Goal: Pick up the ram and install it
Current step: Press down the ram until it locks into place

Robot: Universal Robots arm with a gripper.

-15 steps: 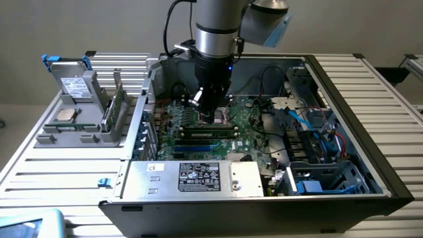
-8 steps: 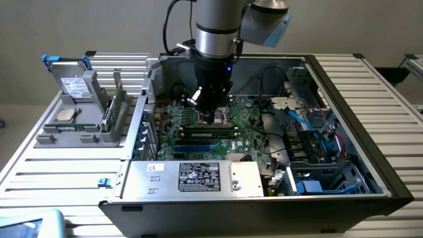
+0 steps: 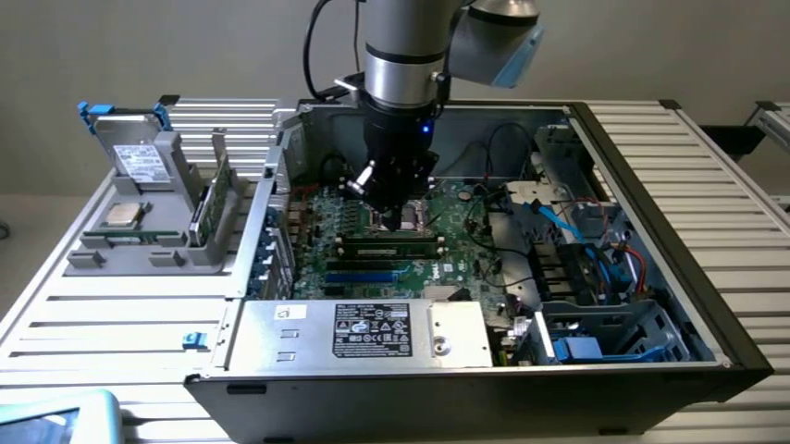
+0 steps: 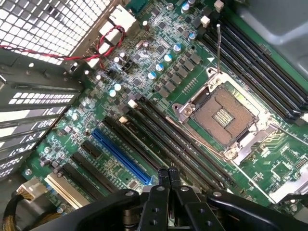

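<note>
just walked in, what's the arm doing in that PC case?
The arm is reaching into the open computer case, with its gripper shut and holding nothing, just above the motherboard near the empty CPU socket. A ram stick already sits in a slot in front of the gripper.

Even, soft overhead light; glare on the perforated metal panel; exterior view perhaps slightly blurred.
</note>
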